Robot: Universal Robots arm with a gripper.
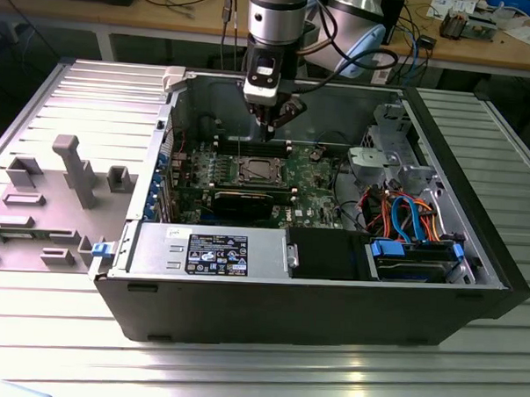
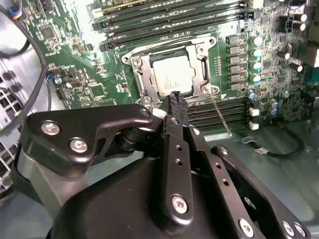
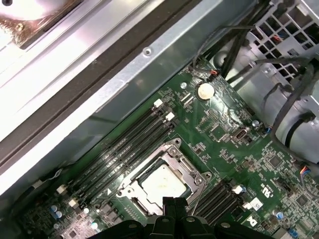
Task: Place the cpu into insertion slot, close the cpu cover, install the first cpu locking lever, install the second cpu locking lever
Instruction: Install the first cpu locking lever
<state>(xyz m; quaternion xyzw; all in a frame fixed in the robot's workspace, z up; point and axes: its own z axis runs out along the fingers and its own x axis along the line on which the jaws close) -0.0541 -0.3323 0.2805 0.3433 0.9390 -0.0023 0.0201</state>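
Open case [image 1: 330, 316] flat on a ribbed metal table [image 1: 240, 373], green board [image 1: 314, 179] facing up. In the exterior view the arm comes in from above and the gripper [image 1: 273, 121] hangs over the board behind the socket area, tips down, apart from everything below. Jaws clenched tip to tip with nothing between them, which reads the same in both wrist views. In the second wrist view the gripper [image 2: 175, 97] points at the near edge of the socket. Cpu [image 2: 172, 74] sits flat in the slot [image 2: 132, 60], dull silver top up, square with the frame. Cover [image 2: 143, 82] lies down around it, with the chip showing through its window. 1 thin lever [image 2: 219, 114] runs out from the socket corner nearest the gripper and slants across the black memory slots [image 2: 224, 104], its free end off the frame. In the first wrist view the cpu [image 3: 162, 184] shows just beyond the gripper [image 3: 173, 201], with a coin cell [image 3: 204, 90] farther up the board. Power supply [image 1: 210, 249] fills the case's near side. Blue and orange cables [image 1: 405, 213] bunch at the exterior view's right. Grey fixture [image 1: 73, 168] with upright pegs stands on the table at the exterior view's left, outside the case.
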